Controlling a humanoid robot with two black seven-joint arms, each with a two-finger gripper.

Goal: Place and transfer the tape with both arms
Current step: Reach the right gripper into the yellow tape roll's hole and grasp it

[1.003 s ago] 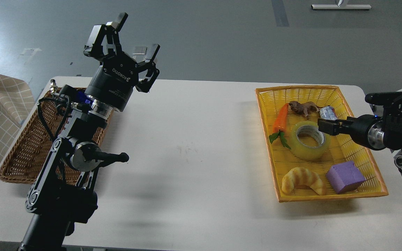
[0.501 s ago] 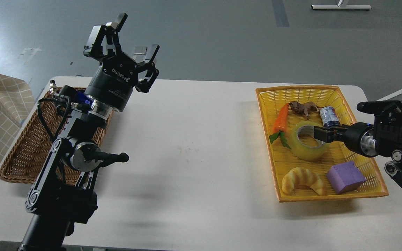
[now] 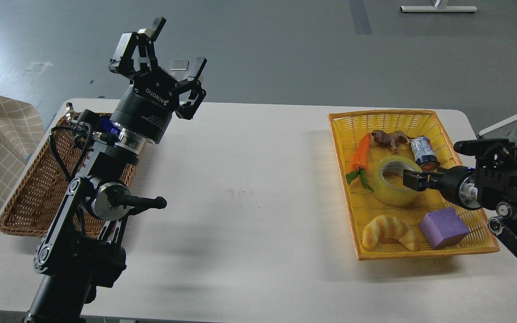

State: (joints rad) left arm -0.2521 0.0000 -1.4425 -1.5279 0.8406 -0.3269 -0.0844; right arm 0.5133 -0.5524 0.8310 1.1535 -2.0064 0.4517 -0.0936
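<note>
The tape (image 3: 388,194), a translucent yellow roll with a grey-white core, lies flat in the yellow basket (image 3: 420,115) at the right of the white table. My right gripper (image 3: 413,180) comes in from the right and sits at the roll's right rim, over the core hole. It is dark and seen side-on, so its fingers cannot be told apart. My left gripper (image 3: 177,45) is open and empty, raised high above the table's left side, far from the tape.
The yellow basket also holds a toy carrot (image 3: 361,152), a brown toy animal (image 3: 391,138), a small can (image 3: 422,152), a croissant toy (image 3: 388,231) and a purple block (image 3: 444,228). A brown wicker basket (image 3: 25,197) stands at the far left behind my left arm.
My right gripper has moved left and down, from above the tape's far right edge onto its right rim. The can behind it now shows. My left arm has barely moved.
</note>
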